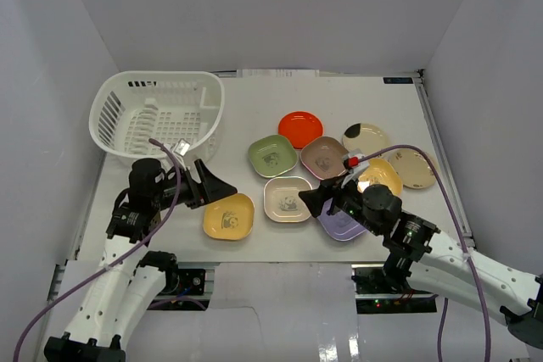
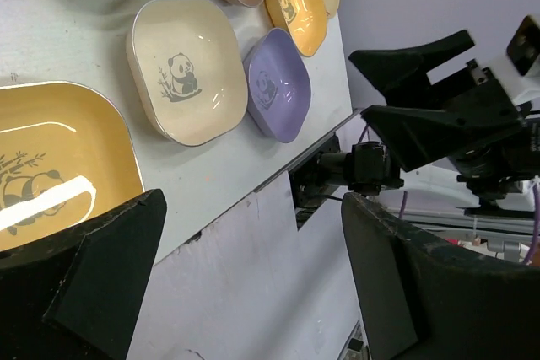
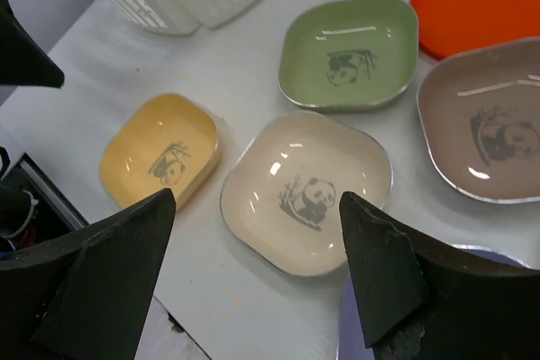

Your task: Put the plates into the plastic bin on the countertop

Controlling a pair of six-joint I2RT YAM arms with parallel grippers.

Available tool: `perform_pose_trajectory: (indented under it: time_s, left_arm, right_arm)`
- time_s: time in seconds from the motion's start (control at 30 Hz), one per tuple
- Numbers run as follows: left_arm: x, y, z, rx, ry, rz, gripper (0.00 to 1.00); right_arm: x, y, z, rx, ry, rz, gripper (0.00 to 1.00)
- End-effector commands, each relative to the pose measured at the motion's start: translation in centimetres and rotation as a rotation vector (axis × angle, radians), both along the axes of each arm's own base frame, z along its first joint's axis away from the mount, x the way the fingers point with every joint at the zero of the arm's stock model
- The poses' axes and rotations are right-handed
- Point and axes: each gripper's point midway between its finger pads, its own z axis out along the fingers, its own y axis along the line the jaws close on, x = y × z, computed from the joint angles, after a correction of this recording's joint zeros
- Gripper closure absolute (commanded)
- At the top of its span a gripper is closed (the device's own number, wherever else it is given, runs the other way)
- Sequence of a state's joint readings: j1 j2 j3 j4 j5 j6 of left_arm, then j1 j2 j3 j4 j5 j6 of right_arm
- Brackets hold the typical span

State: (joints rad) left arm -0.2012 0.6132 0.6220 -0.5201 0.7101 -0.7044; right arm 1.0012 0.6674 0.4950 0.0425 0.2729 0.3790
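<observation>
Gaping wide, left tool (image 2: 253,204) and right tool (image 3: 257,200) overlook plates (image 3: 346,61); only overhead shows plastic bin (image 1: 109,120) whole.

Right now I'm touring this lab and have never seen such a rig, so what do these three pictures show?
These are two robot arms bolted at the near edge of a white table. The wide picture comes from a fixed camera above and behind them. The other two come from a camera on each wrist, so the dark wedges at the bottom are that arm's own fingers. Nine small dishes lie on the table, from the red plate at the back to the purple plate in front, and several are printed with a panda. A white slotted bin stands at the back left, with no plate in it. The left gripper hangs by the yellow plate, and the right gripper by the beige panda plate. Both are open and hold nothing.
</observation>
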Motion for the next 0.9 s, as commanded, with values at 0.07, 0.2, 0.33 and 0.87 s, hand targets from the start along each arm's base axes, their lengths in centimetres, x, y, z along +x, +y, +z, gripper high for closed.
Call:
perform_pose_trajectory:
  time_s: [0.07, 0.2, 0.33, 0.87]
  left_arm:
    - [0.7, -0.9, 0.0, -0.049, 0.048, -0.028, 0.08]
    - [0.5, -1.1, -1.0, -0.033, 0.090, -0.021, 0.22]
    - [0.8, -1.1, -3.0, 0.062, 0.131, 0.038, 0.31]
    - [-0.1, -2.9, -13.4, 0.852, 0.187, 0.202, 0.35]
  right_arm:
    - [-1.1, -2.9, -3.6, -0.045, 0.092, -0.065, 0.16]
    - [-1.0, -3.5, -4.5, -0.087, 0.097, -0.083, 0.19]
    - [-0.6, -3.8, -5.2, -0.118, 0.105, -0.110, 0.23]
    - [-0.5, -1.9, -6.2, -0.160, 0.140, -0.059, 0.29]
